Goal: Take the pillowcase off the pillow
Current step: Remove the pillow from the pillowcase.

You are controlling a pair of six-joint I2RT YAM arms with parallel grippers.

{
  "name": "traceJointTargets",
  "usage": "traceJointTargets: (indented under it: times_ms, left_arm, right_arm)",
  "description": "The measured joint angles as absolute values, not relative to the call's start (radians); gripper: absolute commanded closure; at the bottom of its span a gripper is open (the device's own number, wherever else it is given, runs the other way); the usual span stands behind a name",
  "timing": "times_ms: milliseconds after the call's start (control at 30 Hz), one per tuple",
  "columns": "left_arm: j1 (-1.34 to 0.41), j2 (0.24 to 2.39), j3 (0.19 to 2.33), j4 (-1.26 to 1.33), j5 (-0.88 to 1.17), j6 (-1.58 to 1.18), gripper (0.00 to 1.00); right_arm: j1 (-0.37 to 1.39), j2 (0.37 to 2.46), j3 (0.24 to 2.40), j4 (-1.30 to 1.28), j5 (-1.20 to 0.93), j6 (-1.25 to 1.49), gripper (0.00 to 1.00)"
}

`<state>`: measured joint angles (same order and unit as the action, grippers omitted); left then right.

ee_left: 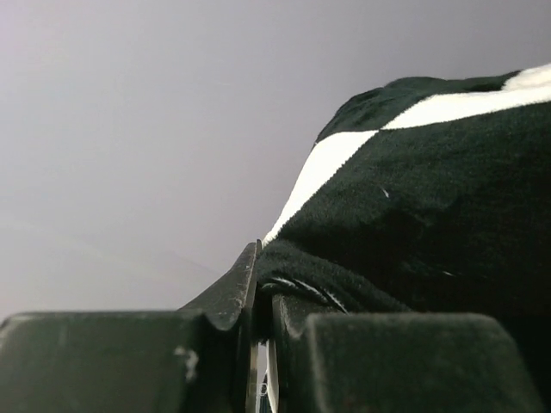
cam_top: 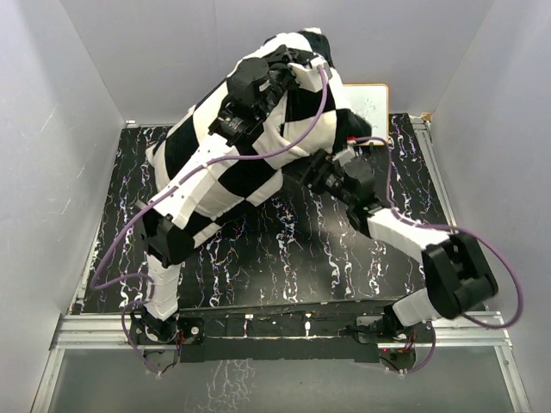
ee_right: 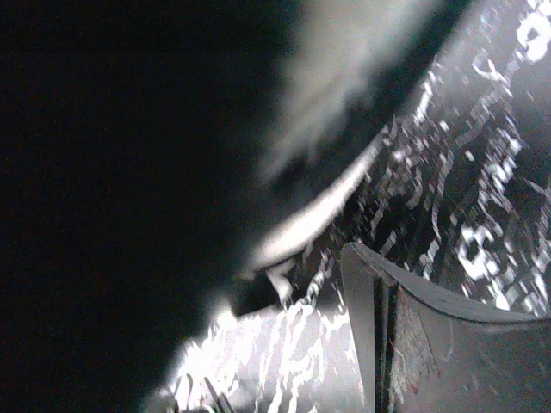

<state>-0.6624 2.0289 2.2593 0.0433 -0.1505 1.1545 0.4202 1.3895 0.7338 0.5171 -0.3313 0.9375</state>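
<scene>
One pillowcase [cam_top: 245, 181]; long axis near-left to far-right.

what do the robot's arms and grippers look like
Both arms alternate white links with chunky black joint housings: left arm, right arm. A thin purple cable loops along each. The left gripper and right gripper are black, with flat fingers.

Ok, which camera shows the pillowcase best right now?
Top external: nearly the whole checkered pillowcase shows, though the left arm crosses it. Left wrist shows only a close black-and-white patch; right wrist gives just a dark blur.
</scene>
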Motion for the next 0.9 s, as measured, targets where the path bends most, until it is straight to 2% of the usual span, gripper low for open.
traceJointTargets:
  times_ms: [133,267,367,467,600,767,900]
  left_arm:
    - [-0.676,1.966,2.273,0.042,-0.223,1.111,1.0]
    - [-0.653,1.917,2.307,0.031,-0.282,1.08,1.0]
    - [-0.65,1.883,2.356,-0.004,-0.321,1.055,1.0]
    - [-0.659,1.822,2.362,-0.026,-0.363,1.039,1.0]
    - [-0.693,1.663,2.243,-0.053,-0.392,0.989,1.0]
    - [-0.721,1.489,2.068,-0.13,-0.398,0.889,1.0]
    - [-0.727,1.413,1.942,-0.21,-0.399,0.814,1.0]
  right_arm:
    - [0.445,1.529,0.91,0.554,-0.314,0.947,0.25]
    - [0.456,1.654,1.119,0.538,-0.281,0.923,0.4]
    - [0.458,1.777,1.373,0.44,-0.248,0.849,0.42]
    - [0.453,1.936,1.762,0.234,-0.184,0.719,0.41]
    - [0.446,1.976,2.01,0.136,-0.113,0.572,0.42]
    - [0.43,1.841,1.935,0.144,-0.1,0.484,0.41]
    - [0.423,1.623,1.641,0.196,-0.097,0.445,0.35]
